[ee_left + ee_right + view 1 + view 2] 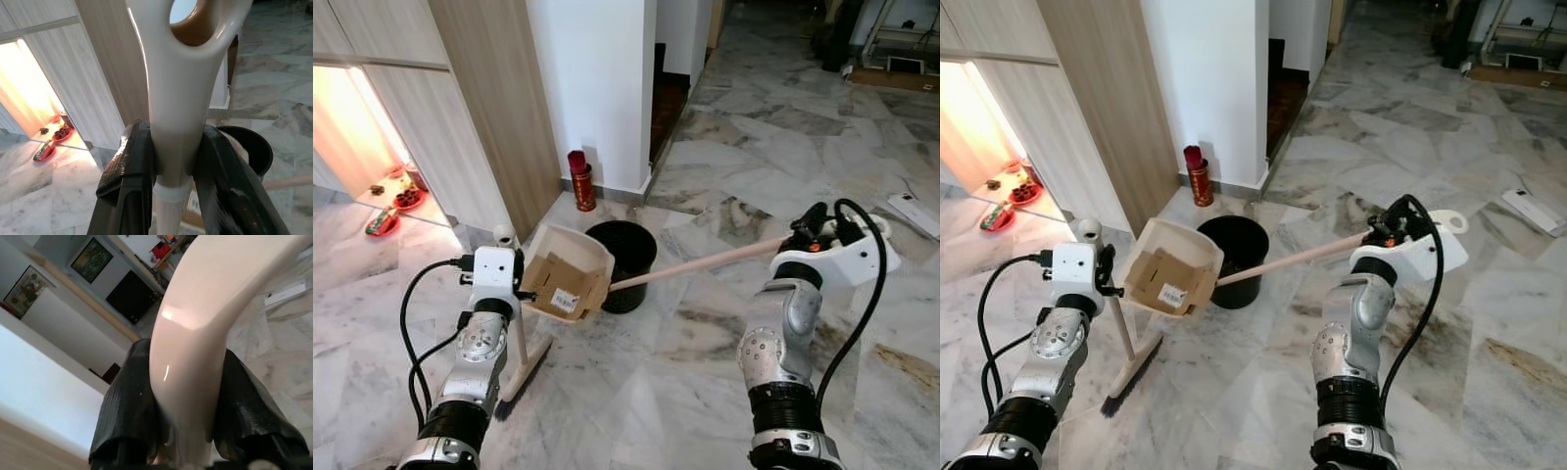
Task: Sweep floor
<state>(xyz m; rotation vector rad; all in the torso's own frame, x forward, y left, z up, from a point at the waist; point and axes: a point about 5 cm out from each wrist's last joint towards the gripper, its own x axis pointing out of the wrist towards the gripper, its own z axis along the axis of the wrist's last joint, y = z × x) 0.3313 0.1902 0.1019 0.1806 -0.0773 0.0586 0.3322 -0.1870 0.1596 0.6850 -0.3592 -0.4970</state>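
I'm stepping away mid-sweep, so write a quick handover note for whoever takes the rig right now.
Left gripper: shut on the broom handle, broom head resting on the marble floor.
Right gripper: shut on the dustpan handle, holding the dustpan raised and tipped beside the black bin.
Done: a cardboard piece is collected in the pan.
Left: it has not yet dropped into the bin; probably tip further over the bin, then resume sweeping.
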